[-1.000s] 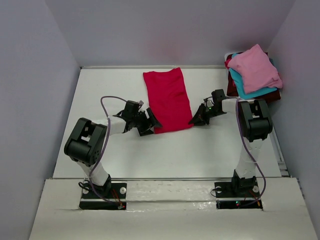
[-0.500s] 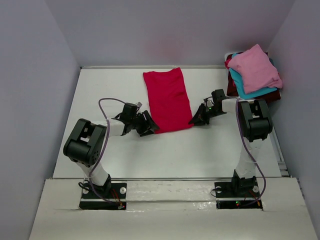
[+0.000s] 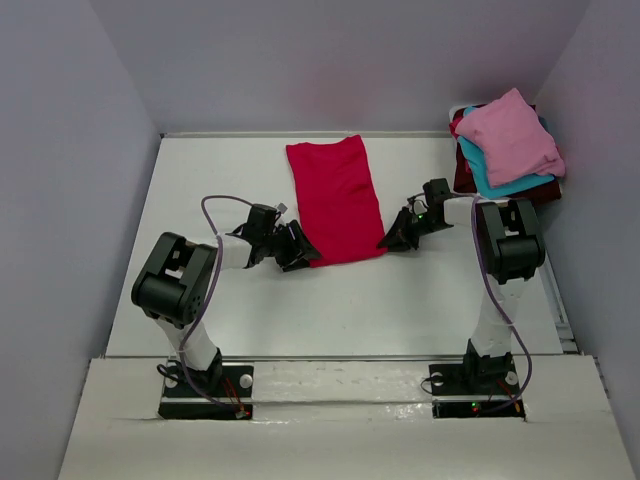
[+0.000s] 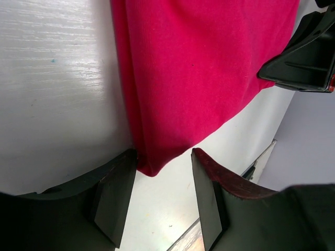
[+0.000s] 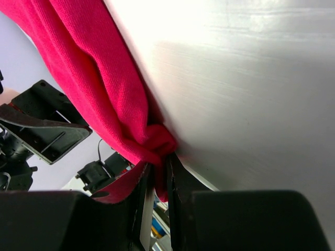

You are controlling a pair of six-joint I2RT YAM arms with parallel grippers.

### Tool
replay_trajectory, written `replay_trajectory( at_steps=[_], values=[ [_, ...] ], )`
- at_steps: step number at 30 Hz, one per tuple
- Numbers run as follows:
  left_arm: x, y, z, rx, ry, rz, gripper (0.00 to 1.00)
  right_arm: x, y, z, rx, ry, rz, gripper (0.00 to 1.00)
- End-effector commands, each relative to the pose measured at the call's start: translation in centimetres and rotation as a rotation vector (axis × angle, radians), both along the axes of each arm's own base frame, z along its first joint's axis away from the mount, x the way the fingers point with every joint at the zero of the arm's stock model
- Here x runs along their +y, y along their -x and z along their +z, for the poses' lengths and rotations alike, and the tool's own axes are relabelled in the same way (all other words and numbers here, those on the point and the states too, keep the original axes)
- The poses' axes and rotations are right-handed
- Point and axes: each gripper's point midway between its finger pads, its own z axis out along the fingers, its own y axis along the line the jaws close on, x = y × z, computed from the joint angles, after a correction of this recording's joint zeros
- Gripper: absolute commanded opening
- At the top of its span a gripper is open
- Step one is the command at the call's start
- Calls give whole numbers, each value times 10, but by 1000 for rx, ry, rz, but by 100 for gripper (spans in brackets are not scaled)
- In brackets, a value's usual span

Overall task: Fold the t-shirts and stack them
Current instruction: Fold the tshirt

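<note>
A crimson-red t-shirt [image 3: 335, 200] lies folded into a long strip on the white table [image 3: 350, 310], running away from the arms. My left gripper [image 3: 300, 250] sits at the strip's near left corner. In the left wrist view its jaws stand apart, and the shirt's corner [image 4: 152, 162] hangs between the fingers [image 4: 118, 193] beside the left one, unclamped. My right gripper [image 3: 392, 240] is at the near right corner, shut on a bunched fold of the red t-shirt [image 5: 152, 141].
Other t-shirts are piled at the far right corner: light pink [image 3: 510, 135] on top, teal-blue [image 3: 490, 180] under it, dark maroon [image 3: 462, 178] at the bottom. Grey walls close in the table on the left, back and right.
My left gripper has slid in to the shirt's near left corner and its jaws have narrowed around it. The right gripper holds its corner as before.
</note>
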Motion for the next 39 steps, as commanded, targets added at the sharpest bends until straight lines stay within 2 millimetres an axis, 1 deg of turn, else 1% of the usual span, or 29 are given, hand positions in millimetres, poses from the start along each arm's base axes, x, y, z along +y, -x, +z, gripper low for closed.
replay_trajectory(
  at_steps=[1, 2, 3, 4, 6, 9, 10, 12, 14, 15, 17, 18, 19, 22, 25, 28, 30, 31, 32, 33, 34, 35, 36, 39],
  values=[
    [59, 76, -88, 298, -331, 6, 62, -3, 5, -9, 54, 35, -19, 19],
    [60, 77, -89, 300, -332, 6, 62, -3, 5, -9, 56, 35, -19, 19],
    [58, 72, -87, 276, -322, 10, 61, -3, 5, -10, 55, 35, -18, 19],
    [58, 73, -87, 278, -322, 11, 61, -3, 6, -10, 56, 35, -18, 19],
    [58, 73, -86, 274, -321, 10, 55, -3, 6, -10, 56, 35, -19, 19],
    [59, 74, -86, 274, -325, 10, 50, -3, 7, -10, 54, 34, -16, 19],
    [59, 74, -86, 273, -324, 12, 45, -3, 7, -10, 55, 36, -17, 19],
    [59, 73, -86, 273, -325, 12, 40, -3, 7, -11, 54, 37, -16, 18],
    [58, 72, -85, 271, -323, 11, 31, -3, 7, -11, 54, 37, -16, 17],
    [58, 69, -84, 268, -327, 13, 29, -4, 7, -11, 51, 39, -15, 16],
    [57, 66, -82, 256, -327, 11, 23, -4, 6, -10, 47, 42, -13, 13],
    [59, 66, -82, 264, -341, 12, 20, -4, 6, -8, 43, 43, -10, 9],
    [59, 65, -81, 262, -344, 12, 14, -4, 5, -7, 38, 44, -9, 8],
    [61, 62, -77, 253, -358, 10, 6, -4, 5, -5, 34, 43, -9, 7],
    [62, 62, -72, 244, -366, 9, 6, -4, 6, -1, 29, 41, -10, 7],
    [64, 66, -68, 240, -366, 8, 6, -3, 9, 7, 24, 30, -7, 7],
    [63, 72, -65, 240, -362, -4, 6, 0, 12, 12, 12, 30, 13, 7],
    [62, 79, -65, 250, -363, -11, 6, -1, 16, 13, 21, 33, 21, 7],
    [60, 80, -61, 239, -358, -18, 6, -1, 18, 16, 19, 34, 24, 7],
    [60, 82, -60, 242, -356, -17, 6, 1, 24, 17, 29, 36, 36, 7],
    [58, 86, -58, 240, -359, -31, 6, 1, 24, 20, 18, 34, 39, 7],
    [57, 90, -56, 240, -361, -34, 6, 1, 29, 20, 28, 36, 41, 7],
    [55, 96, -53, 237, -360, -47, 6, 3, 33, 25, 17, 35, 51, 7],
    [49, 109, -47, 236, -354, -69, 6, 5, 48, 26, 32, 30, 63, 7]
  ],
)
